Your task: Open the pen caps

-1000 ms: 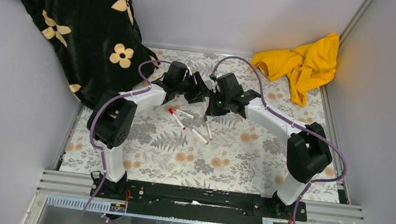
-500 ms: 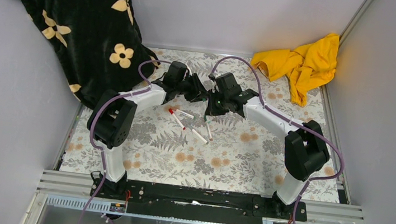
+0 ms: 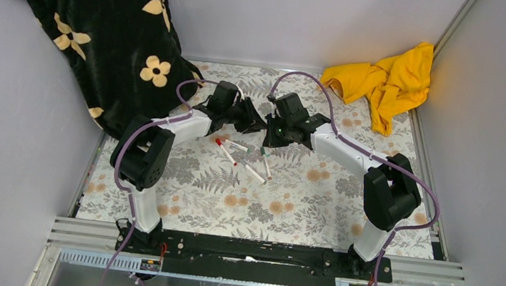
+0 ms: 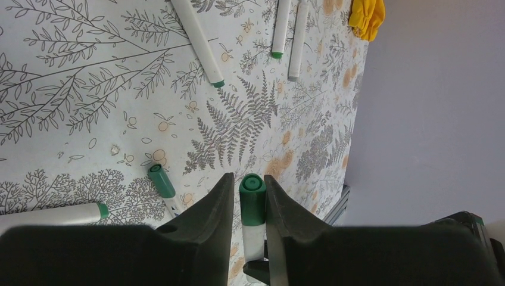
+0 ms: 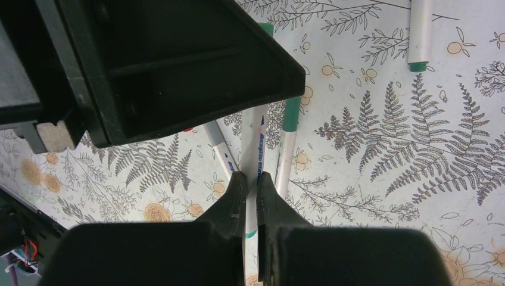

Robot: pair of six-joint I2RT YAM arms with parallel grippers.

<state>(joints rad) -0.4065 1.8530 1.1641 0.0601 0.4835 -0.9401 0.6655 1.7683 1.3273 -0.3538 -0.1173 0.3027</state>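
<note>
My right gripper [image 3: 270, 129] [image 5: 251, 179] is shut on the white barrel of a pen [image 5: 256, 143] and holds it above the table. My left gripper [image 3: 255, 120] [image 4: 249, 189] meets it from the left. Its jaws stand narrowly round that pen's green cap [image 4: 252, 199]: the right finger touches the cap and a thin gap shows on the left side. Several other pens lie below on the floral cloth: one with a red cap [image 3: 219, 141], and others with green caps [image 4: 161, 180] [image 5: 291, 116].
A black flowered blanket [image 3: 97, 32] is heaped at the back left. A yellow cloth [image 3: 387, 75] lies at the back right, against the side wall. The floral table cover [image 3: 279, 203] reaches the rail at the near edge. The left gripper's body [image 5: 178, 65] fills the top left of the right wrist view.
My left gripper has crept to the right, closer to the right gripper and the held pen. The right arm has shifted slightly left. The pens on the table have not moved.
</note>
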